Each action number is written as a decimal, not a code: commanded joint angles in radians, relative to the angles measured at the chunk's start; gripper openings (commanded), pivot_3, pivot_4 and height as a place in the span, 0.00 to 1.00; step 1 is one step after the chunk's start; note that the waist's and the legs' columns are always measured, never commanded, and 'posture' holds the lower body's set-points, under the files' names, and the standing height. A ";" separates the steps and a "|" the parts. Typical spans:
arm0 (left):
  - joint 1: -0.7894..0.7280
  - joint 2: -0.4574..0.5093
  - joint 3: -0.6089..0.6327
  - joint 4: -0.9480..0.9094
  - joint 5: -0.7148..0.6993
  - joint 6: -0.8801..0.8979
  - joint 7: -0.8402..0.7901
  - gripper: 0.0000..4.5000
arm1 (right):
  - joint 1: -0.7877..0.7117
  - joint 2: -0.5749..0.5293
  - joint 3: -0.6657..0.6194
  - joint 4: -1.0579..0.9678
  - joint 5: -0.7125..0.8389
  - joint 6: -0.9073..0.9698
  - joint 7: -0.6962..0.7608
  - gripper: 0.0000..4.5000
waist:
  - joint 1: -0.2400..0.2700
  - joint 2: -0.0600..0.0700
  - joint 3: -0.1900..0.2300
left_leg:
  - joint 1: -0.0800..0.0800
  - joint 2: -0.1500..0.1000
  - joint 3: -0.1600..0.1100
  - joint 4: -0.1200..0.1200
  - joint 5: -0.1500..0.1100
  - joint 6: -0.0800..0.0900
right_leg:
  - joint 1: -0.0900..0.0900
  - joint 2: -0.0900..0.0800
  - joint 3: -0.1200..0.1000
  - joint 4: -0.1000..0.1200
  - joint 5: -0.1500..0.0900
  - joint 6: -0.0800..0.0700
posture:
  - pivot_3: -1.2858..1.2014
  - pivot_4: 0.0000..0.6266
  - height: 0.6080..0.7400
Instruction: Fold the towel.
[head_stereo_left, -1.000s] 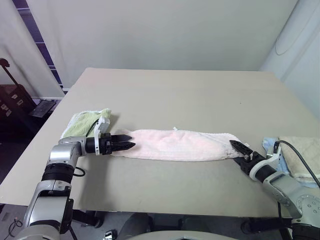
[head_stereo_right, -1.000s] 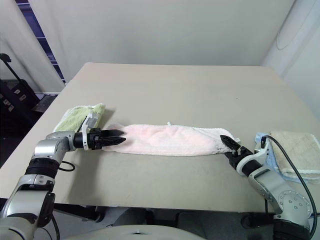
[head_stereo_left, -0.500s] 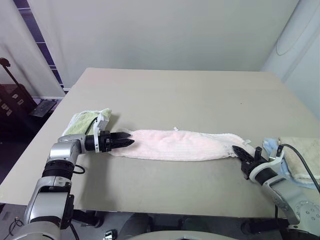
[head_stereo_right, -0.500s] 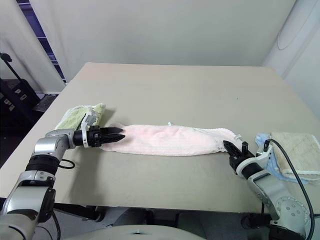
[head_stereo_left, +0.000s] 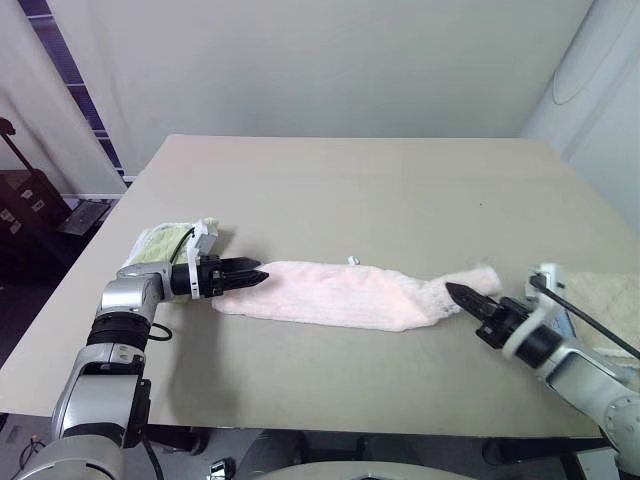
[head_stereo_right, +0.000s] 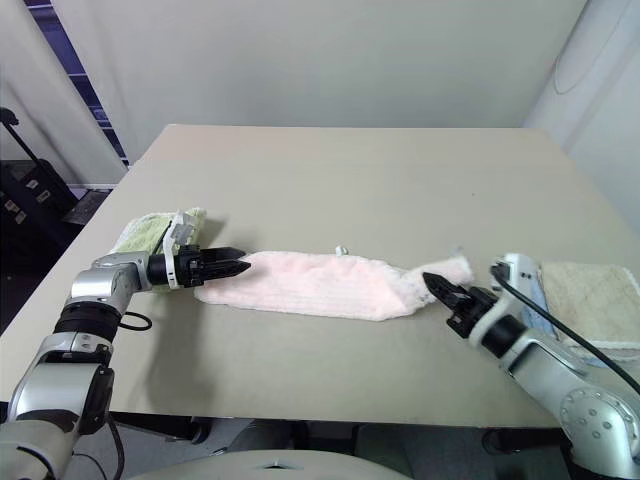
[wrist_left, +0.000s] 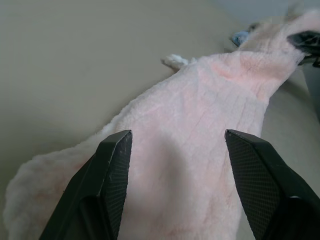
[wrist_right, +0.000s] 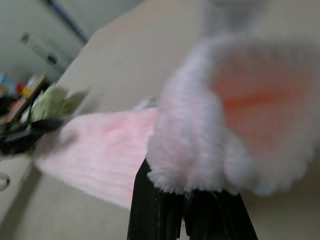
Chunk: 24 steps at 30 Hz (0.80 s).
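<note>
Writing: none legible — the towel's (head_stereo_left: 340, 294) small white tag (head_stereo_left: 351, 260) is too tiny to read.
Right gripper (head_stereo_left: 458, 296): fingers pressed together, pinching the towel's right end, lifted off the table (head_stereo_left: 350, 190).
Left gripper (head_stereo_left: 254, 275): fingers spread over the towel's left end.
Towel: stretched across the near table between both grippers.
Surroundings: beige tabletop — green towel (head_stereo_left: 160, 243) at left, beige towel (head_stereo_left: 605, 300) at right, pale walls.

Wide bare table (head_stereo_left: 350, 180) beyond the towel (head_stereo_left: 340, 296), open strip along the near edge, green towel (head_stereo_left: 160, 243) crowding the left end just behind the left gripper (head_stereo_left: 255, 274), beige towel (head_stereo_left: 610, 300) blocking the right edge
</note>
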 joint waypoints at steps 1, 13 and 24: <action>-0.026 0.001 0.008 -0.007 0.003 -0.016 0.000 0.69 | -0.082 -0.008 0.075 -0.068 -0.042 0.018 -0.005 0.00 | 0.002 0.000 0.000 | 0.000 0.000 0.000 0.000 0.000 0.000 | 0.000 0.000 0.000 0.000 0.000 0.000 | 0.52 0.00 0.93; -0.012 -0.005 0.013 -0.014 0.010 -0.026 0.009 0.69 | -0.347 0.083 0.453 0.092 -0.373 0.093 0.084 0.00 | 0.003 -0.002 -0.001 | 0.000 0.000 0.000 0.000 0.000 0.000 | -0.002 0.000 0.000 -0.002 0.002 0.003 | 0.52 0.00 0.93; -0.021 -0.001 0.026 -0.010 0.004 -0.038 0.009 0.69 | -0.407 0.220 0.556 0.282 -0.577 0.145 0.107 0.11 | -0.001 -0.003 -0.002 | 0.001 -0.001 0.000 0.001 0.001 -0.002 | -0.003 0.001 0.000 0.002 0.002 0.003 | 0.52 0.00 0.93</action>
